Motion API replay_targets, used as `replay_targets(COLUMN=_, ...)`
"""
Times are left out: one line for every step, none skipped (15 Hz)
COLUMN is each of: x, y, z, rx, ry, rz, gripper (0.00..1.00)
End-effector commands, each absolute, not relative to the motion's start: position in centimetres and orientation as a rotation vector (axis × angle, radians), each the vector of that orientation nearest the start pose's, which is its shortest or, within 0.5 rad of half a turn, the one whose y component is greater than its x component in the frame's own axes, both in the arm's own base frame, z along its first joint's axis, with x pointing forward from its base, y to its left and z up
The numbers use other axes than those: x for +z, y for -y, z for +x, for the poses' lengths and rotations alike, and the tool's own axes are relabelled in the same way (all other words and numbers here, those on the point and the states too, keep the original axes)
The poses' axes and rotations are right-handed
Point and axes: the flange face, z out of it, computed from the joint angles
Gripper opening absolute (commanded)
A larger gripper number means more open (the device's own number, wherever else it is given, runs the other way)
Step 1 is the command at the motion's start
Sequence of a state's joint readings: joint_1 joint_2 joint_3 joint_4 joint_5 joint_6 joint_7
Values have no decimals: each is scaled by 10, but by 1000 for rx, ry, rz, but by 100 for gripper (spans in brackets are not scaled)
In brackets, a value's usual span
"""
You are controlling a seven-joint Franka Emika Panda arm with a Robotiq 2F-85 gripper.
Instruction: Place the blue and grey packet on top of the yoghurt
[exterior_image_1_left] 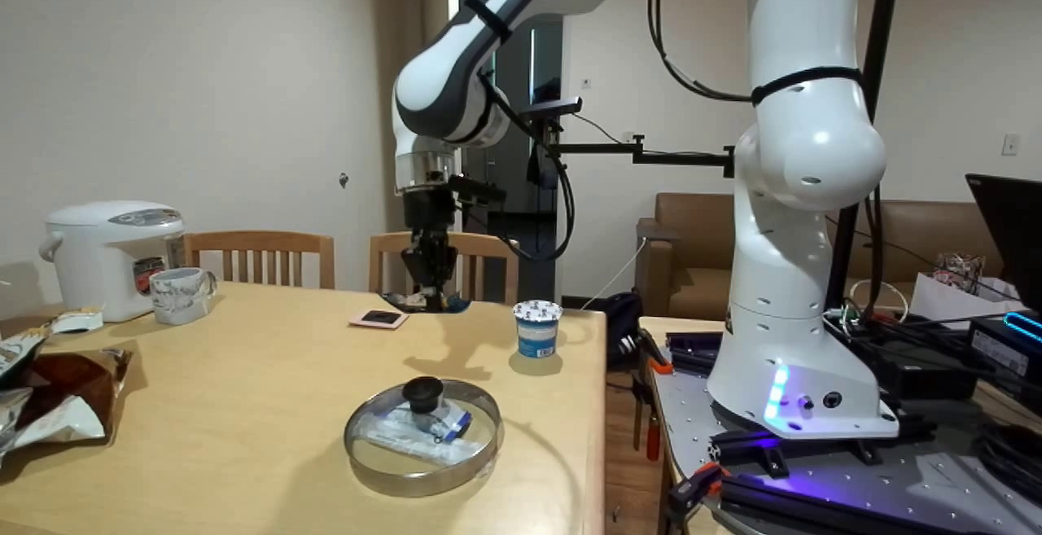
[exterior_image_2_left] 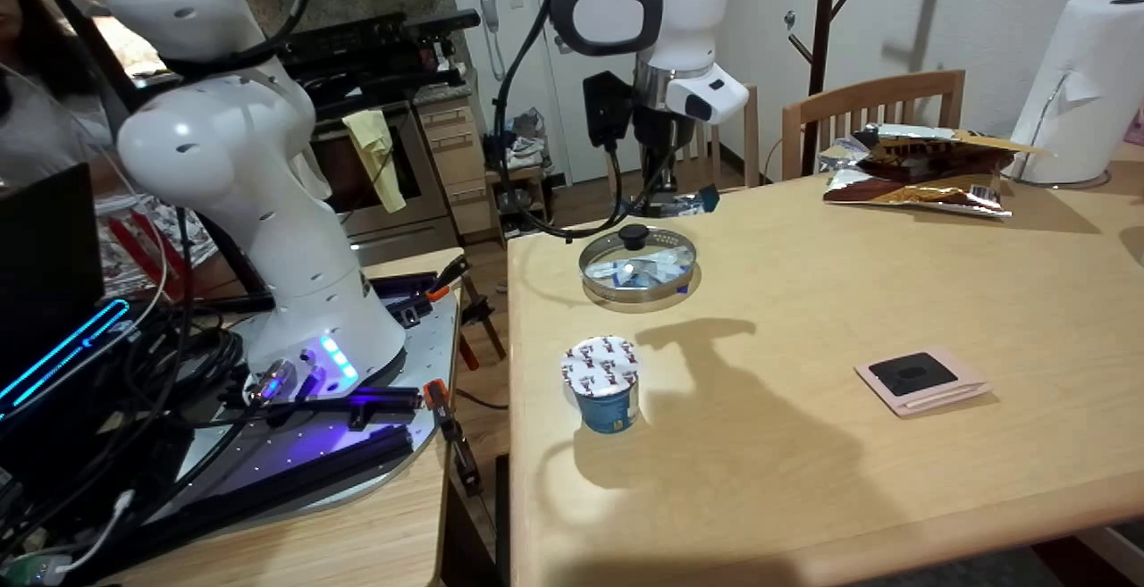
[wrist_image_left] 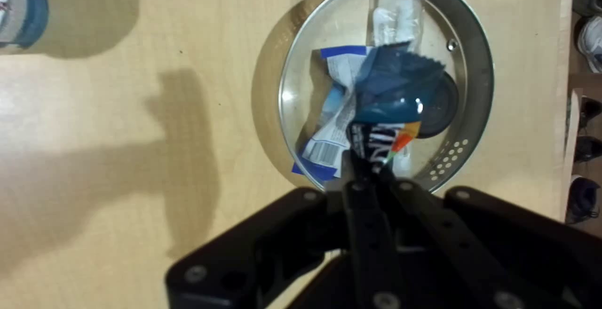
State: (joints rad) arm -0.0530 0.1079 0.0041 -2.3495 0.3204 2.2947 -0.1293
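My gripper [exterior_image_1_left: 432, 300] is shut on the blue and grey packet [wrist_image_left: 395, 88] and holds it well above the table. In the wrist view the packet is teal-blue with a dark printed middle and overlaps the glass-lidded dish. Its ends stick out from the fingers in both exterior views [exterior_image_1_left: 458, 305] [exterior_image_2_left: 702, 201]; the fingers hide its middle. The yoghurt [exterior_image_1_left: 537, 329] is a small cup with a blue label and a white patterned lid. It stands upright on the table, apart from the gripper, and also shows in an exterior view [exterior_image_2_left: 601, 381] and at the wrist view's upper left [wrist_image_left: 28, 12].
The glass-lidded dish [exterior_image_1_left: 423, 484] has a black knob [exterior_image_1_left: 423, 394], with white-and-blue packets showing through the glass. A pink-and-black flat object [exterior_image_2_left: 921, 381] lies on the table. A foil bag [exterior_image_2_left: 921, 198], a mug [exterior_image_1_left: 181, 297], a white water boiler [exterior_image_1_left: 106, 262] and a paper-towel roll [exterior_image_2_left: 1077, 87] stand around.
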Motion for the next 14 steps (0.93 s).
replay_targets(x=289, y=-13, z=501, rx=137, ry=-108, rz=-2880, gripper=38)
replay_targets(x=292, y=-22, z=506, rx=132, ry=-64, rz=-2889, gripper=44)
replay_targets(x=294, y=-29, z=510, rx=129, ry=-34, rz=-2896, gripper=51)
replay_targets(x=298, y=-37, z=514, rx=127, ry=-21, rz=-2901, gripper=57)
replay_targets(x=301, y=-43, z=517, rx=124, ry=-12, rz=-2908, gripper=64)
replay_targets(x=303, y=-48, z=519, rx=115, ry=-1, rz=-2920, gripper=69)
replay_targets(x=305, y=-52, z=521, rx=117, ry=20, rz=-2928, gripper=27)
replay_targets(x=307, y=-54, z=523, rx=108, ry=28, rz=-2938, gripper=31)
replay_targets(x=308, y=-55, z=524, rx=104, ry=31, rz=-2945, gripper=31)
replay_targets(x=309, y=-54, z=523, rx=109, ry=7, rz=-2963, gripper=24)
replay_targets(x=309, y=-51, z=522, rx=117, ry=-9, rz=-2976, gripper=17)
replay_targets(x=309, y=-47, z=519, rx=125, ry=-54, rz=-2992, gripper=9)
replay_targets(x=308, y=-43, z=516, rx=134, ry=-92, rz=-3010, gripper=4)
replay_targets(x=308, y=-38, z=513, rx=145, ry=-142, rz=-3027, gripper=1)
